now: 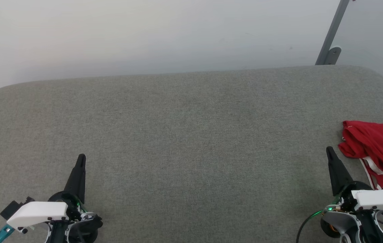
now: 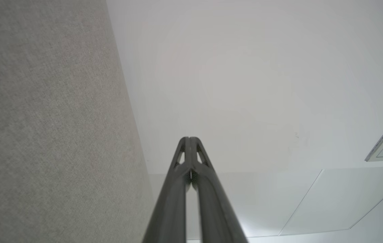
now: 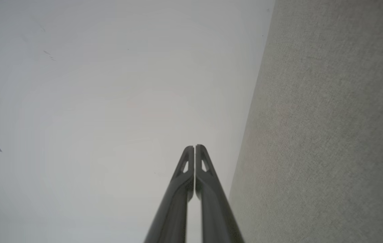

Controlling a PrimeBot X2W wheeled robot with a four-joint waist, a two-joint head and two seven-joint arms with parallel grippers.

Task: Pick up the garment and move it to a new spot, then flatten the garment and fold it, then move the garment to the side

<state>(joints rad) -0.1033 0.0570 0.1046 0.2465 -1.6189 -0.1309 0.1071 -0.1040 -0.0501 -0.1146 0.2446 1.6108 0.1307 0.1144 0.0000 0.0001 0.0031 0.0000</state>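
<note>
The bright-red garment (image 1: 380,148) lies crumpled at the right edge of the grey fabric surface (image 1: 191,135), with a white striped panel showing near its lower part and its right side cut off by the picture's border. My right gripper (image 1: 330,151) is shut and empty, its tip just left of the garment and apart from it. At the lower left, my left gripper (image 1: 81,158) is shut with nothing in it, far from the garment. Each wrist view shows its own fingers pressed together: left gripper (image 2: 189,139), right gripper (image 3: 194,147).
A pale wall (image 1: 144,33) rises behind the grey surface's rounded far edge. A grey metal post (image 1: 331,37) leans at the back right. The broad middle of the surface lies between the two grippers.
</note>
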